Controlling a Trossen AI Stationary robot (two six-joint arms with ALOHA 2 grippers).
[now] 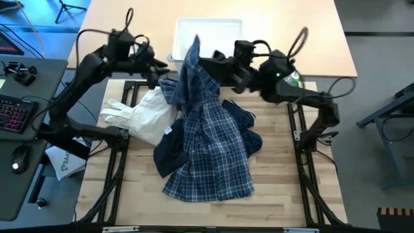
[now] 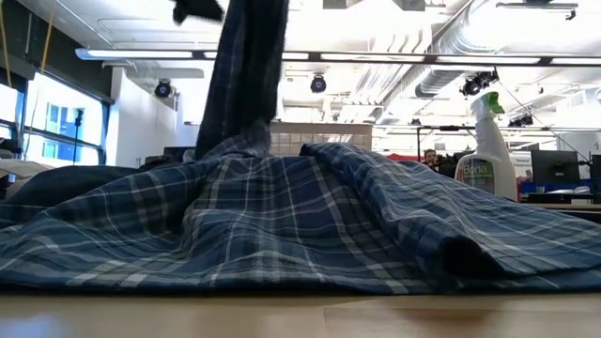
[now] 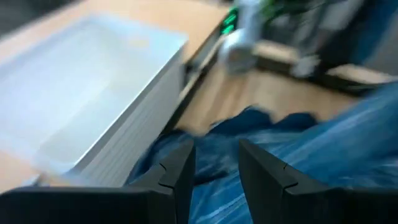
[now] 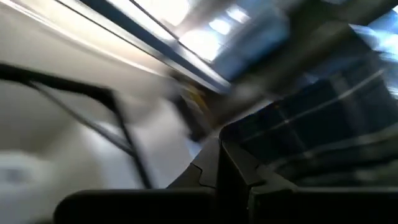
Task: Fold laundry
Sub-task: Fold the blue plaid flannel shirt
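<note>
High view: plaid shirt (image 1: 207, 145) spread across mid surface (image 1: 272, 194), one corner lifted toward the far edge; bare wood left open along the near edge and right side. Cream garment (image 1: 139, 116) lies left of it, a dark piece (image 1: 169, 152) partly tucked under the plaid. White basket (image 1: 208, 32) at the far edge, partly screened by raised cloth. Low view: plaid fills the frame, spray bottle (image 2: 486, 141) behind (both claws cut off above). Right claw (image 1: 202, 63) clamped together on the raised plaid corner. Left claw (image 3: 214, 171) fingers apart, hovering over blue cloth beside the basket, gripping nothing.
</note>
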